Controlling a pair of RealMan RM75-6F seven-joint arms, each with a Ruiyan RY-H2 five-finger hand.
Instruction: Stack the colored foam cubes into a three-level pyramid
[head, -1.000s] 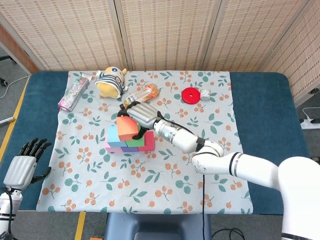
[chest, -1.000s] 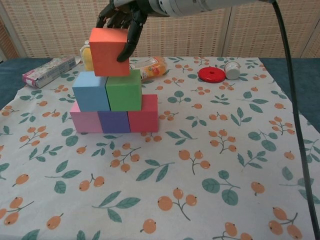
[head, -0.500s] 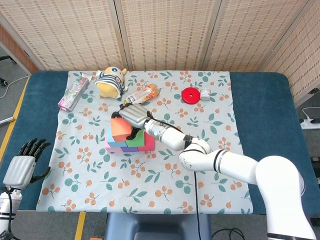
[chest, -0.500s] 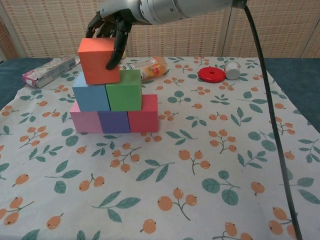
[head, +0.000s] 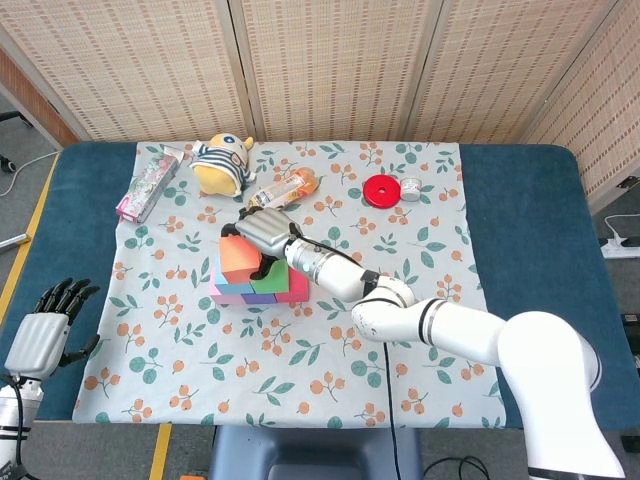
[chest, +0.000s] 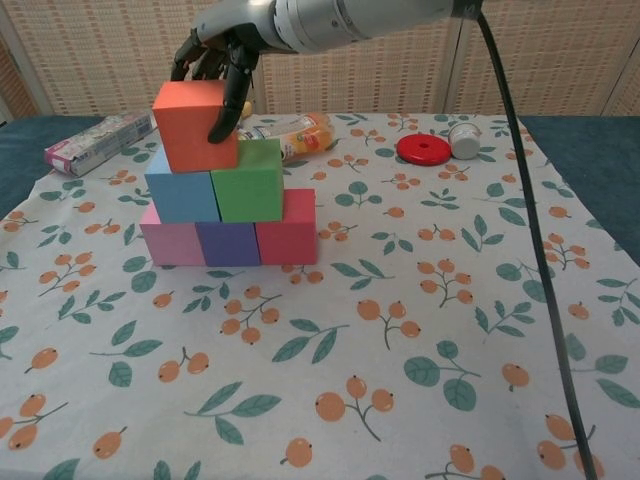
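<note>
The right hand (chest: 222, 50) grips the orange cube (chest: 194, 125), set mostly on the blue cube (chest: 181, 195) beside the green cube (chest: 247, 180). Just behind lies an orange bottle (chest: 295, 131). The left hand (head: 42, 328), fingers spread and holding nothing, hovers over the bench's left end.

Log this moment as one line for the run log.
stage: capping pyramid | right hand: holds orange cube, off-center over blue cube, tilted | left hand: open, idle | base: two levels built
</note>
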